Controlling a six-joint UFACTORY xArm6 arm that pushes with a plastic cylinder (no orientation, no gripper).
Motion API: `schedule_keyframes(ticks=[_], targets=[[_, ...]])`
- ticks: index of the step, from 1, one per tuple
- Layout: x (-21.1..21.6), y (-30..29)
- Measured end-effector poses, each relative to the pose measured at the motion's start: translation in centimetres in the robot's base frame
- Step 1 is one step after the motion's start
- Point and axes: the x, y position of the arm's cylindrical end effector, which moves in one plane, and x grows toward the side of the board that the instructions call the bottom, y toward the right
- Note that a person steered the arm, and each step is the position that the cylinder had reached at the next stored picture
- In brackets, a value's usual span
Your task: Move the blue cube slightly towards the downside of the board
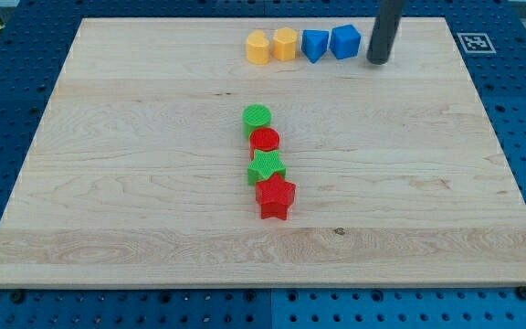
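Observation:
The blue cube (345,41) sits near the view's top edge of the wooden board (135,183), at the right end of a row of blocks. To its left stands a second blue block (314,45) with a pointed shape. My tip (377,60) is just to the right of the blue cube, a small gap away, not touching it. The rod rises out of the view's top.
Two yellow blocks (258,47) (285,43) complete the row on the left. A column in the board's middle holds a green cylinder (257,119), a red cylinder (265,142), a green star (267,167) and a red star (275,196).

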Motion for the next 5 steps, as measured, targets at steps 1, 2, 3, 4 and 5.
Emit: schedule_keyframes(ticks=[1,2,3,4,5], targets=[[-2.7,0.8],[-7.1,0.1],[-8.1,-5.8],[-8.7,-9.6],[-7.3,-7.5]])
